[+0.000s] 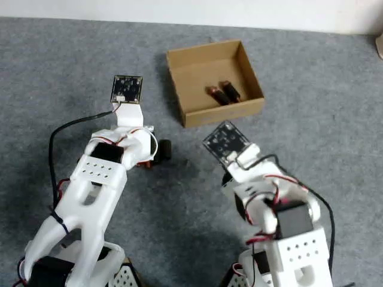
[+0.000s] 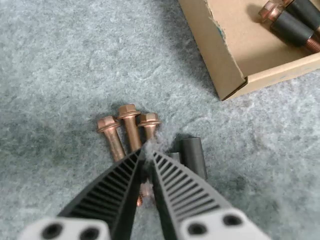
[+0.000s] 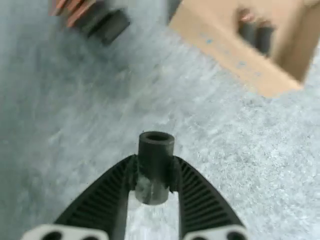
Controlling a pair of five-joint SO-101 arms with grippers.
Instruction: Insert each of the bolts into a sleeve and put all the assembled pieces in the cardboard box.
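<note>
Two assembled pieces point(image 1: 222, 94) lay in the cardboard box point(image 1: 221, 112). Right gripper point(image 3: 155, 167) clenched a black sleeve point(image 3: 156, 147); left gripper point(image 2: 148, 152) hovered, shut and empty, over the bolts on the table point(image 2: 50, 50). Next, likely: lift bolt, align with sleeve bore.

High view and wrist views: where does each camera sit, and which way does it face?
High view: fixed above the table, looking down on the box, left arm and right arm.
Left wrist view: on the left wrist, facing along the left claw, shut and empty, toward the box corner.
Right wrist view: on the right wrist, facing along the right claw, holding a sleeve, toward the box.
Shared: both wrist views show loose bolts and spare sleeves; all three, the box's two assembled pieces.
</note>
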